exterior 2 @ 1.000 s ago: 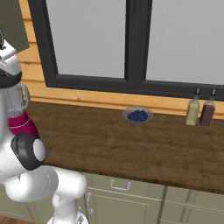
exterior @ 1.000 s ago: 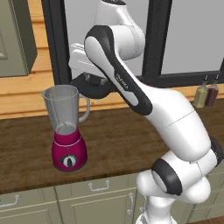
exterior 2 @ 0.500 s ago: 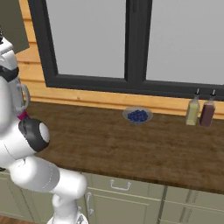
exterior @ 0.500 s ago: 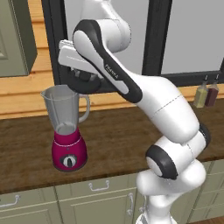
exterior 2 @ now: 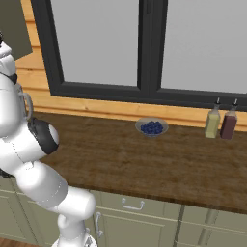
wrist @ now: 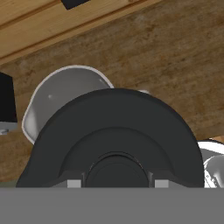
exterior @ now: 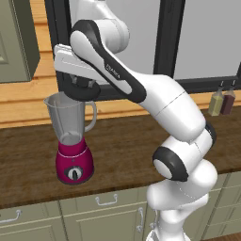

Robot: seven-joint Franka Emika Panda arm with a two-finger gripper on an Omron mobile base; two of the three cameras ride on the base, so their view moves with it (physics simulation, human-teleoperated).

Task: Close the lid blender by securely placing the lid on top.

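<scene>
A dark wooden counter (exterior: 122,141) runs under a black-framed window (exterior 2: 144,91), with pale green cabinet drawers (exterior: 103,202) below it and light wood panelling behind. At its left end stands the blender (exterior: 71,136), a tall clear grey tapered jar with a side handle on a rounded magenta base with a black dial. The white arm reaches over it, and the gripper (exterior: 84,89) hangs right at the jar's rim, with the round black lid (wrist: 114,144) under it. In the hand view the lid sits close in front of the camera and covers much of the jar's open mouth, whose pale rim shows past it to the upper left. The fingers show on either side of the lid's knob, but I cannot tell whether the lid is touching the rim. Further along the counter sit a small pale bowl of dark blue berries (exterior 2: 152,127) and two bottles, one yellowish (exterior 2: 212,122) and one dark red (exterior 2: 228,124), just beside each other near the window sill.
</scene>
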